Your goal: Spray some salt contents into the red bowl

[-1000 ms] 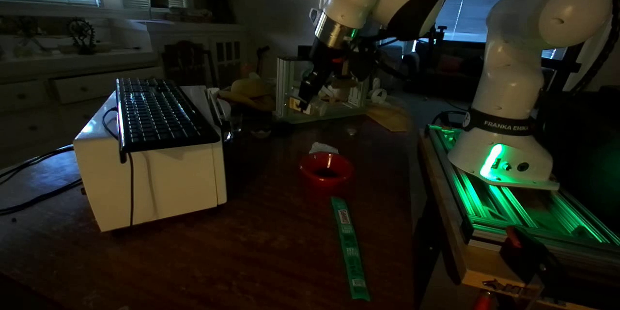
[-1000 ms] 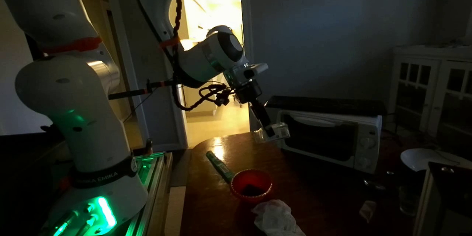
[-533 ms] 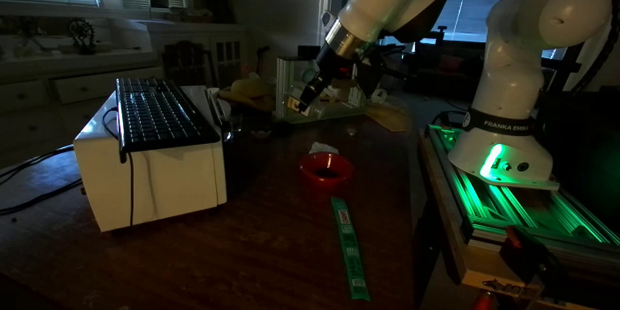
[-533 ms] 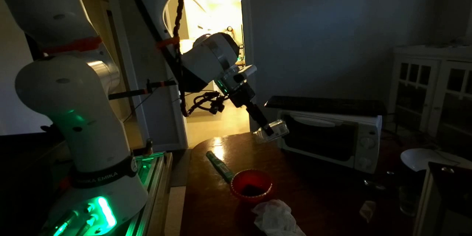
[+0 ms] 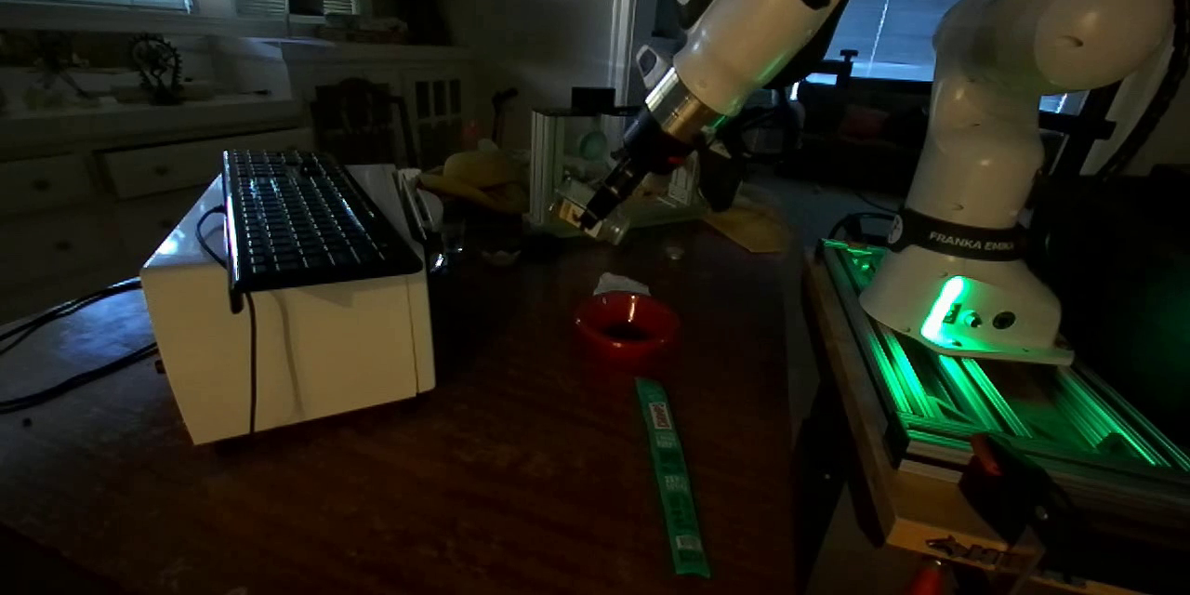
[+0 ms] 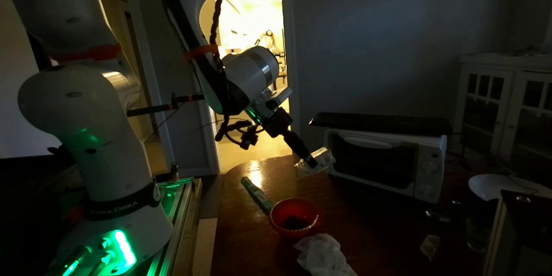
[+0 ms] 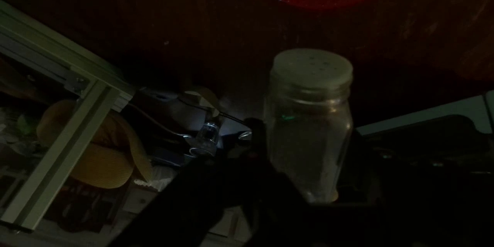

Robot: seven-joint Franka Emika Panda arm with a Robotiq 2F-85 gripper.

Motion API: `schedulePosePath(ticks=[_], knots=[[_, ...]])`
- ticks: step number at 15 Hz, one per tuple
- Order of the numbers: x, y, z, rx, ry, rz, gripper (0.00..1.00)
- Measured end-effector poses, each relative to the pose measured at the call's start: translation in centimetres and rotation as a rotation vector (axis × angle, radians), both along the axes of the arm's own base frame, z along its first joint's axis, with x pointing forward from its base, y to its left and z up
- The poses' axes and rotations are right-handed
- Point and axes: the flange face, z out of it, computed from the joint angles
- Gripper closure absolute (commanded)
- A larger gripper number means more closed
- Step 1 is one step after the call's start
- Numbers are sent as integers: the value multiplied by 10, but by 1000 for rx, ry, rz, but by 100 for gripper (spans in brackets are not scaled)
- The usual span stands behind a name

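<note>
The salt shaker (image 7: pixel 308 135) is a clear glass jar with a pale perforated lid, seen in the wrist view. My gripper (image 6: pixel 312 161) is shut on it, fingers on either side of the glass. In both exterior views the shaker hangs in the air, tilted so its lid end is lower than its base. The red bowl (image 5: pixel 628 355) stands upright on the table, lower than the shaker. At the top edge of the wrist view only part of the bowl (image 7: pixel 328 0) shows, beyond the lid. The bowl's inside looks dark; any contents cannot be made out.
A white toaster oven (image 6: pixel 384 164) with a black keyboard (image 5: pixel 307 214) on top stands near the shaker. Beside the bowl lie a green packet (image 5: pixel 671 474) and a crumpled white plastic bag (image 6: pixel 323 254). A metal frame (image 7: pixel 65 150) and a drinking glass (image 7: pixel 206 139) are farther off.
The wrist has turned a little and the shaker has tipped a little further lid end down, dropping slightly. My grip on it is unchanged; the bowl has not moved.
</note>
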Motion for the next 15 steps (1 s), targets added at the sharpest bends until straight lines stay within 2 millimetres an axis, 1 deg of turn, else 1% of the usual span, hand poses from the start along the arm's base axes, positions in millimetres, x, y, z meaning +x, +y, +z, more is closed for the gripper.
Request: schedulePosePath(ticks=[5, 6, 10, 11, 15], knots=[[-9, -6, -18, 2, -12, 32, 76], [-11, -7, -22, 4, -9, 36, 51], [-11, -7, -23, 3, -6, 38, 51], [-10, -7, -23, 3, -6, 38, 76], [-9, -2, -22, -12, -24, 76, 76]])
